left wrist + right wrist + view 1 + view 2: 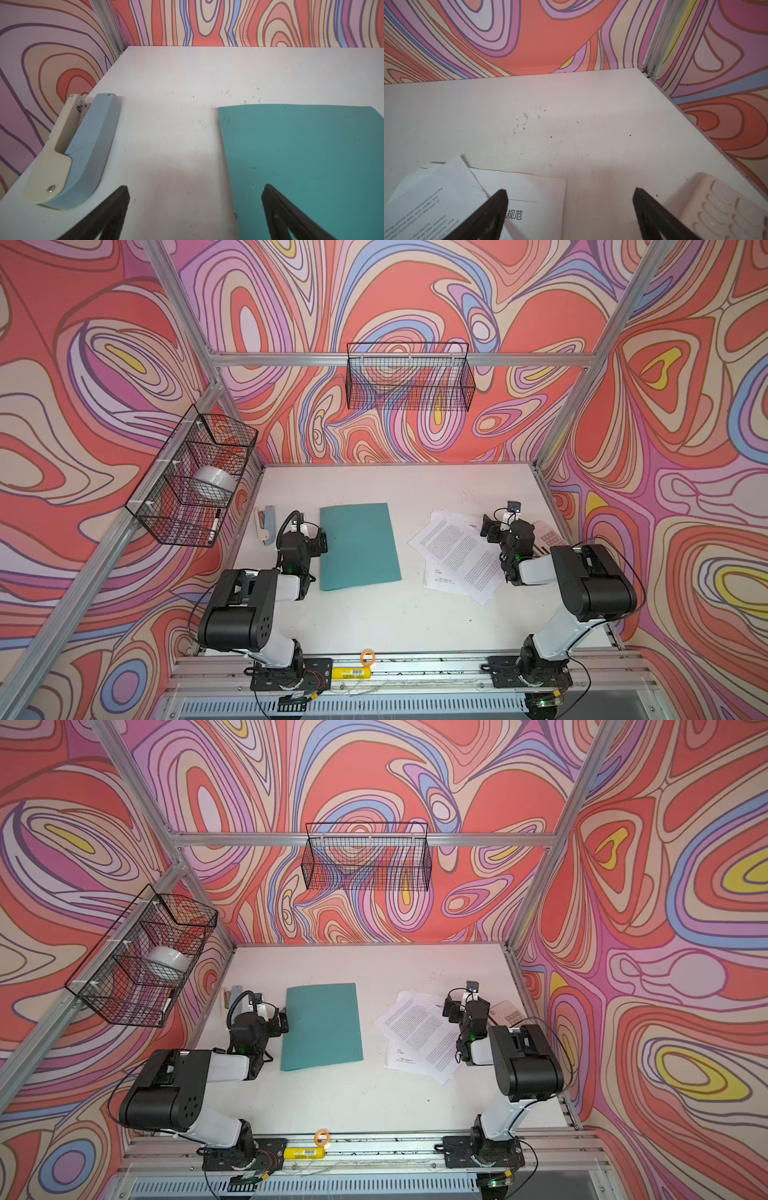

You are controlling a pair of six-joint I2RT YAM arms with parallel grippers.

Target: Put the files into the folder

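Note:
The teal-green folder (359, 545) (322, 1025) lies shut and flat on the white table, left of centre. The files (455, 556) (417, 1036), loose white printed sheets, lie fanned and overlapping to its right. My left gripper (312, 536) (195, 187) hovers open astride the folder's (307, 166) left edge, one finger above the cover and the other above bare table. Open too, my right gripper (492, 529) (570, 190) hangs over the far right corner of the files (431, 199), one finger above a sheet. Neither holds anything.
A grey-blue stapler (266, 524) (83, 149) lies by the left wall. A pink calculator (548, 539) (726, 209) sits right of the files. Wire baskets hang on the left wall (195, 477) and back wall (409, 377). A yellow cylinder (347, 673) and orange ring (368, 657) rest on the front rail.

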